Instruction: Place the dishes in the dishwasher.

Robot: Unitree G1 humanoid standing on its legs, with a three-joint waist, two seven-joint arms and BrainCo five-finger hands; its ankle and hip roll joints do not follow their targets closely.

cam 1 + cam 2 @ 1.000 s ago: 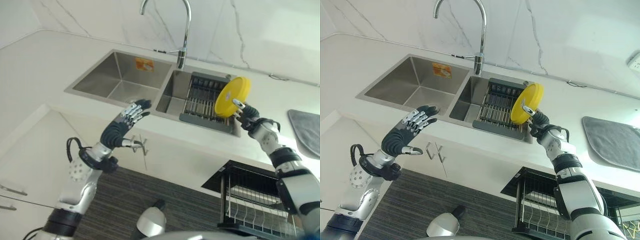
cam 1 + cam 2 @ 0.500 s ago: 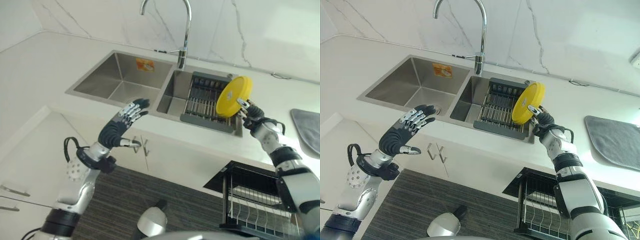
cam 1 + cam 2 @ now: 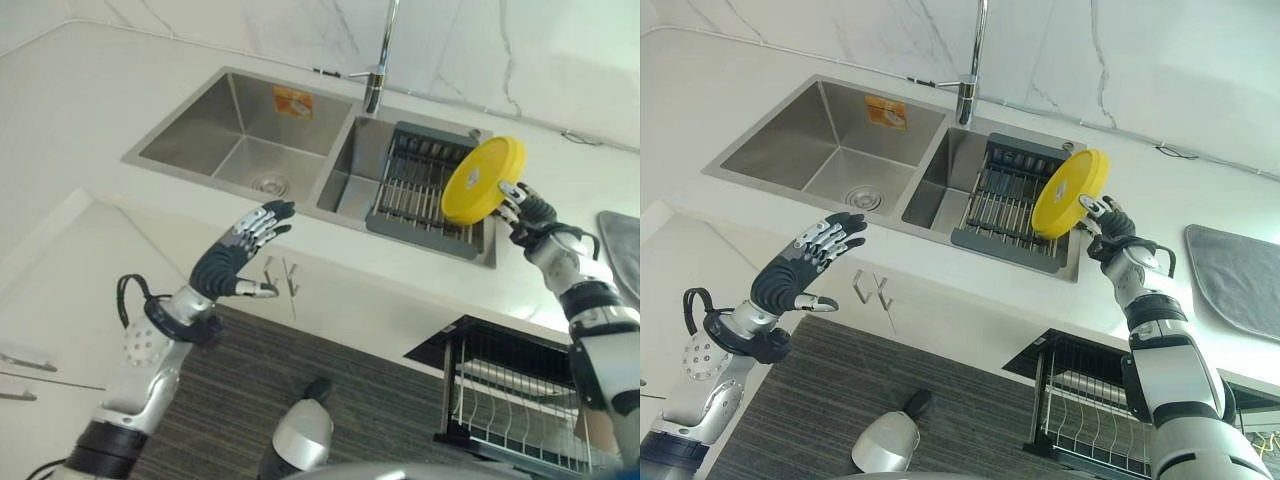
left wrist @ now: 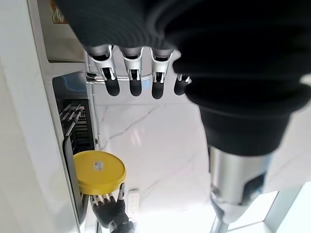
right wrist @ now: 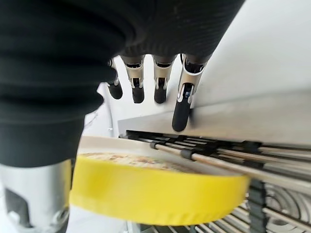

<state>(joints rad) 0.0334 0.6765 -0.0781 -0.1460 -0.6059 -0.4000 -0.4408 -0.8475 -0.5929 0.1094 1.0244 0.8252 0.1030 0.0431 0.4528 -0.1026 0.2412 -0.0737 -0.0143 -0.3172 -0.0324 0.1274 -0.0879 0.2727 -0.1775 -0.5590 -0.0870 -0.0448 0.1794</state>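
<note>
Plate [image 3: 483,180]: 1, yellow, round, standing on edge in the R end of the drying rack [image 3: 425,193], in the R basin of the sink [image 3: 232,142]. Sink has 2 basins, 1 tap [image 3: 379,62] between them at the back. 1 grey mat [image 3: 1236,276] lies on the white surface [image 3: 70,95] at far R. 1 wire rack [image 3: 515,395] sits pulled out below the surface edge.

R hand [image 3: 523,212]: arm reaches up from lower R, fingers [image 5: 181,108] open around plate rim, not yet gripping, plate tilted toward the sink.

L hand [image 3: 232,257]: raised in front of the cabinet, apart from the sink, fingers [image 4: 133,85] straight and slightly spread, holding nothing.
</note>
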